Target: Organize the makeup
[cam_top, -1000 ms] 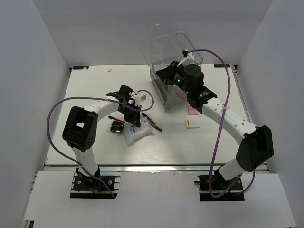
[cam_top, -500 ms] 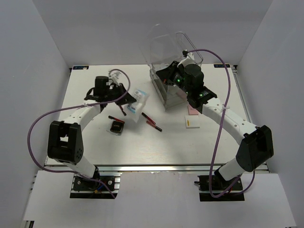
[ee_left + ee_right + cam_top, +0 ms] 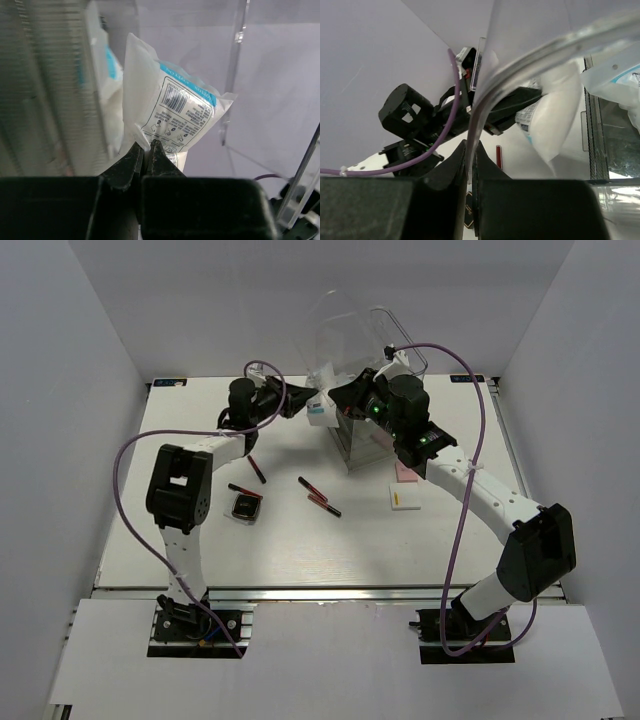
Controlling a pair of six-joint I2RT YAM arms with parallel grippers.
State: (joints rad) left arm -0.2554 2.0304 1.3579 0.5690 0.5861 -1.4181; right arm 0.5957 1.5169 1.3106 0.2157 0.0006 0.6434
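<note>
The soft white packet with the blue band (image 3: pixel 175 112) carries a barcode and a block of small print with symbols. The lettering along the blue strip is too fine to read. It is puffy and crinkled at its sealed edges, and hangs at upper centre of the overhead view, beside the top of the tall clear plastic drawer case (image 3: pixel 348 445). The left gripper (image 3: pixel 146 150) has its jaws almost together, pinching the packet's lower edge. The right gripper (image 3: pixel 470 150) is clamped tight on the rim of the clear curved lid (image 3: pixel 540 57). On the white table (image 3: pixel 200 550) lie a black square compact with bronze centre (image 3: pixel 246 508), thin black-and-red pencils (image 3: pixel 318 496), a pink square (image 3: pixel 404 475) and a white flat box (image 3: pixel 403 499).
</note>
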